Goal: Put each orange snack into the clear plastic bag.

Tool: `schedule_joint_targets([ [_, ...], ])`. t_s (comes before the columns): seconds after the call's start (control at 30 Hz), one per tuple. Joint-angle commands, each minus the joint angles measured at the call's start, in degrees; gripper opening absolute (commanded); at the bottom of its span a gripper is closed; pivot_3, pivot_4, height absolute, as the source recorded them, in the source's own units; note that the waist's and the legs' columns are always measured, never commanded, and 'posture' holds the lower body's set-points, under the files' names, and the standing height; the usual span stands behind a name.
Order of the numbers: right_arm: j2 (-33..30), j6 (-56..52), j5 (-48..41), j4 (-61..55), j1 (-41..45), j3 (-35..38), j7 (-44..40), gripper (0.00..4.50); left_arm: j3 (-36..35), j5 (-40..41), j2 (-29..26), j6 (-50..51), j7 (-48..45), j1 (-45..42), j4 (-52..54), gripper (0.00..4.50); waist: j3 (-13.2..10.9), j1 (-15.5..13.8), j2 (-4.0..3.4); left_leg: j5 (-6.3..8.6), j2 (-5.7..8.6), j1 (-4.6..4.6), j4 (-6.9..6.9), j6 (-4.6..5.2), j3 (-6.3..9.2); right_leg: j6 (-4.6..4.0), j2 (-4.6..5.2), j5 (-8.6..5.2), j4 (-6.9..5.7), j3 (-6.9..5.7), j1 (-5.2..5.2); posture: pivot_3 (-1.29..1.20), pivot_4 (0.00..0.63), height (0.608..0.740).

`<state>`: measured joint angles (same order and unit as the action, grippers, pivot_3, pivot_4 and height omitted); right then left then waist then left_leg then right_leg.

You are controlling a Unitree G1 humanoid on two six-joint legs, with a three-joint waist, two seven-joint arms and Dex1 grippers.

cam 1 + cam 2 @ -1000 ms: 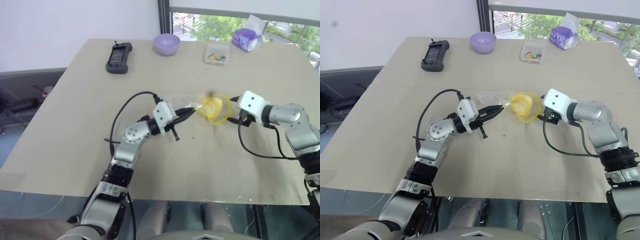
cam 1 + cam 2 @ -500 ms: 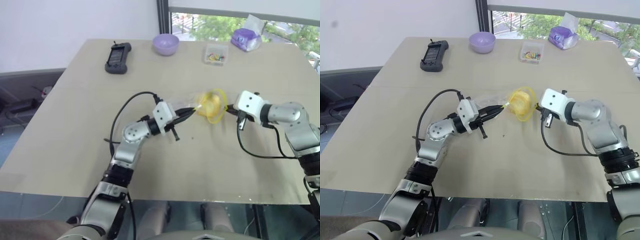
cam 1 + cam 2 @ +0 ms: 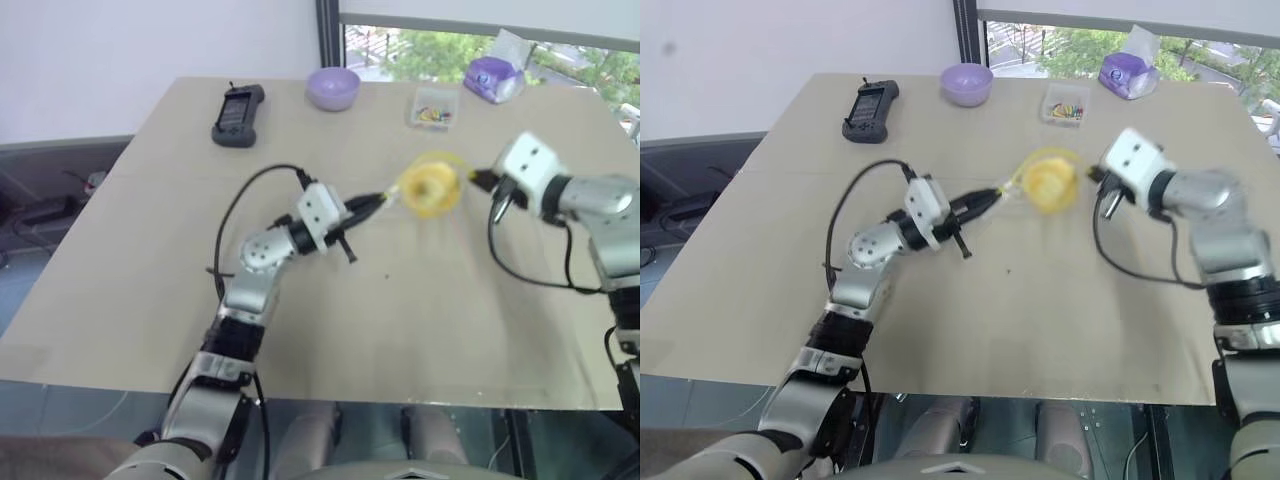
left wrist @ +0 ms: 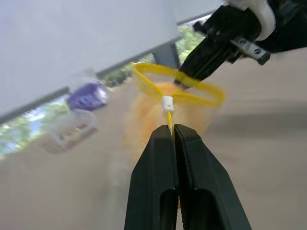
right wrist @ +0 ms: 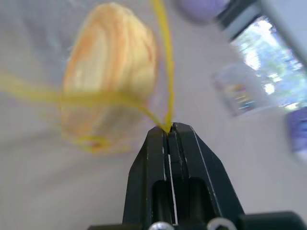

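Orange bun inside raised clear bag.

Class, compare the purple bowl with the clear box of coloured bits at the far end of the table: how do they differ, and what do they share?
The purple bowl is round; the clear box is rectangular. The purple bowl is opaque, a single colour, and nothing shows inside it, while the clear box is see-through, with mixed coloured bits inside. The purple bowl stands further to the robot's left than the clear box. Both rest upright on the table, apart from each other and beyond both arms.
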<state>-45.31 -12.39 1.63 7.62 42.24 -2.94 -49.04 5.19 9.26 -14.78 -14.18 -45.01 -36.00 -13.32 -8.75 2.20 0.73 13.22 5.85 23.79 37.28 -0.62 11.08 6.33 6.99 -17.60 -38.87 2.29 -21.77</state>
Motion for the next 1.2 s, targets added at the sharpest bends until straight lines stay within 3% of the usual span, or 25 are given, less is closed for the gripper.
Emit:
schedule_joint_targets([
  [0.03, -1.87, 1.11, 0.14, 0.2, 2.71, 2.8, 1.48, 0.05, -2.39, -0.39, 0.41, -2.87, 3.76, -4.03, -0.59, 0.0, 0.0, 0.03, 0.0, 0.0, 0.0, 0.0, 0.0, 0.0, -0.01, 0.0, 0.0, 0.0, 0.01, 0.0, 0.0, 0.0, 0.15, 0.74],
  [0.13, -2.23, 1.2, 0.47, 0.95, 4.05, 3.19, 2.4, 0.05, -3.18, -0.91, 0.39, -3.69, 5.93, -6.43, -2.51, 0.0, -0.01, 0.14, 0.01, 0.0, 0.02, 0.0, 0.01, 0.0, -0.03, 0.0, 0.02, 0.0, -0.01, 0.01, 0.0, 0.0, 0.15, 0.74],
  [0.3, -8.72, -1.99, -2.46, -7.15, -3.1, 0.92, -9.2, 0.05, -0.19, 0.52, -2.07, 0.17, -0.39, -3.42, -2.16, 0.0, -0.01, 0.16, 0.0, 0.0, 0.02, 0.03, -0.04, 0.01, -0.02, 0.0, 0.02, -0.01, 0.06, -0.04, 0.0, 0.0, 0.15, 0.74],
  [0.43, -5.7, -1.86, 0.29, -4.75, 2.38, 1.78, -1.43, 0.05, -0.87, -0.2, -1.03, 0.75, 1.69, -4.64, -2.81, 0.0, -0.12, 0.65, -0.05, 0.0, 0.01, 0.01, 0.04, 0.01, -0.11, 0.01, 0.02, 0.0, -0.12, 0.09, -0.09, 0.0, 0.15, 0.74],
  [0.53, -6.3, -3.2, -0.91, -6.54, 1.57, 0.22, -5.08, 0.05, -0.18, -0.29, -0.11, 1.06, 1.42, -5.63, -3.52, 0.0, -0.11, 0.16, -0.04, -0.01, -0.01, -0.06, 0.05, 0.0, -0.07, 0.01, -0.03, 0.01, -0.23, 0.04, -0.07, 0.0, 0.15, 0.74],
  [0.67, -4.75, -0.53, 2.61, -2.78, 4.91, -0.02, 0.05, 0.05, -0.45, -0.45, 1.54, 1.51, 3.35, -7.35, -4.86, 0.0, -0.12, 0.13, -0.02, 0.0, 0.05, 0.03, 0.05, 0.01, -0.03, 0.01, 0.07, 0.0, 0.0, 0.0, 0.01, 0.0, 0.15, 0.74],
  [0.77, -7.47, -3.88, -0.89, -7.54, 1.28, -1.14, -8.48, 0.05, -0.18, -0.02, 2.42, 2.79, 3.34, -7.18, -4.33, 0.0, -0.14, -0.02, -0.02, 0.0, 0.06, 0.08, 0.02, 0.02, -0.01, 0.01, 0.08, 0.0, 0.01, -0.02, -0.06, 0.0, 0.15, 0.74],
  [0.87, -4.84, -3.06, 2.38, -5.32, 3.63, -0.23, -1.26, 0.05, -0.14, -0.31, 2.66, 2.98, 3.49, -6.15, -3.84, 0.0, -0.14, 0.29, -0.02, 0.0, 0.03, 0.08, -0.04, 0.01, 0.01, 0.01, 0.06, 0.0, 0.04, -0.08, -0.05, 0.0, 0.15, 0.74],
  [0.97, -8.29, -6.1, -2.94, -11.76, -1.13, -0.87, -11.33, 0.05, -0.09, -0.11, 2.74, 3.78, 3.28, -5.34, -2.92, 0.0, -0.14, 0.2, -0.02, 0.0, 0.03, 0.01, 0.01, 0.01, -0.1, 0.01, 0.06, 0.0, -0.07, 0.05, -0.06, 0.0, 0.15, 0.74],
  [1.07, -5.11, -4.89, 1.61, -6.2, 3.73, -0.44, -2.33, 0.05, -0.17, -0.15, 2.85, 3.84, 3.41, -5.41, -2.92, 0.0, -0.14, 0.47, -0.03, 0.0, 0.0, 0.03, 0.01, 0.01, -0.04, 0.01, 0.01, 0.0, -0.05, 0.0, -0.05, 0.0, 0.15, 0.74],
  [1.17, -7.98, -9.88, -4.43, -12.12, -0.15, -1.38, -12.67, 0.05, -0.73, 0.95, 3.74, 5.43, 3.71, -5.79, -2.72, 0.0, -0.15, 0.0, -0.02, 0.0, 0.02, 0.01, 0.07, 0.02, -0.12, 0.03, 0.04, 0.01, -0.07, 0.06, -0.05, 0.0, 0.15, 0.74],
  [1.2, -7.58, -9.95, -4.48, -12.39, -0.24, -1.35, -12.33, 0.05, -1.01, 1.74, 4.07, 6.77, 3.68, -5.74, -2.38, 0.0, -0.15, -0.18, -0.02, 0.0, 0.02, 0.05, 0.06, 0.02, -0.07, 0.02, 0.02, 0.01, -0.04, -0.02, -0.04, 0.0, 0.15, 0.74],
])
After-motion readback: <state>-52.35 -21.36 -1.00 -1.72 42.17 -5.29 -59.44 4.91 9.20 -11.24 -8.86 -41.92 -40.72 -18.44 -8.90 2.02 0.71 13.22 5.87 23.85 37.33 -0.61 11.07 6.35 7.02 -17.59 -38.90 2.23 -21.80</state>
